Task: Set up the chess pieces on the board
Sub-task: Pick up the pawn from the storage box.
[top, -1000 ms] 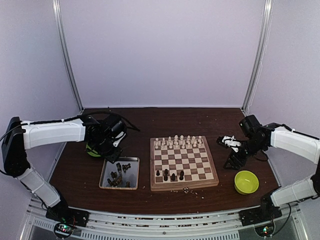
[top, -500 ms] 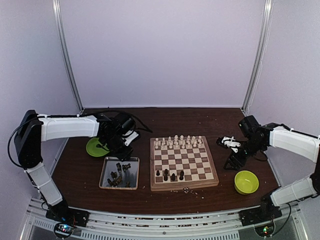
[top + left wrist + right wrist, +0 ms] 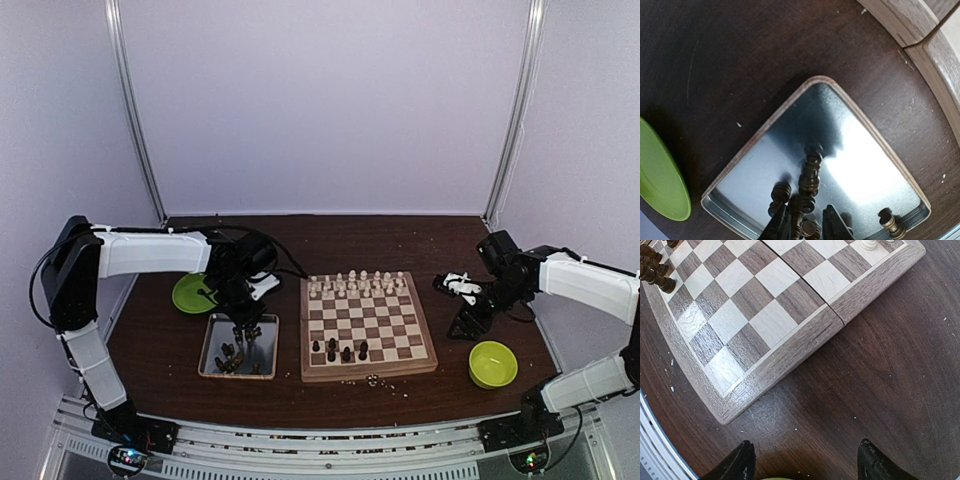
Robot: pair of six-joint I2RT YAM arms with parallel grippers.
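L gripper (image 3: 807, 229): my fingers (image 3: 781, 226) stood a little apart, low over the tray (image 3: 870, 165), straddling the near end of the heap. Nothing clamped, as far as I could tell.
Risk, double grab: the chess pieces (image 3: 810, 175) betw. & just ahead of my tips lay touching and partly stacked. Closing there could've caught two at once, or nipped one on its round flank & popped it out.
Risk, tilt: most lay on their sides, so one would prob. come up slanted & topple when set on a square.
Risk, tray: thin shiny metal. A tip scraping its floor could've shoved it toward the board.
Pieces, look: tiny, dark brown turned wood w/ ringed collars & round heads. A short chain ran from my tips toward the tray's middle. One stray lay right of my tips, near the rim.
Green plate (image 3: 660, 175): left of my tips, outside the tray.
Table (image 3: 740, 50): dark wood, ahead of the tray's far corner.
Board (image 3: 920, 30): ahead & to my right, just beside the tray. Couldn't tell if they touched. From above, a few dark pieces stood on its near rows, and pale pieces (image 3: 355, 283) filled the far ones.
R gripper (image 3: 805, 470): far across the board from me, fingers wide apart, empty, over bare table by the board's edge.
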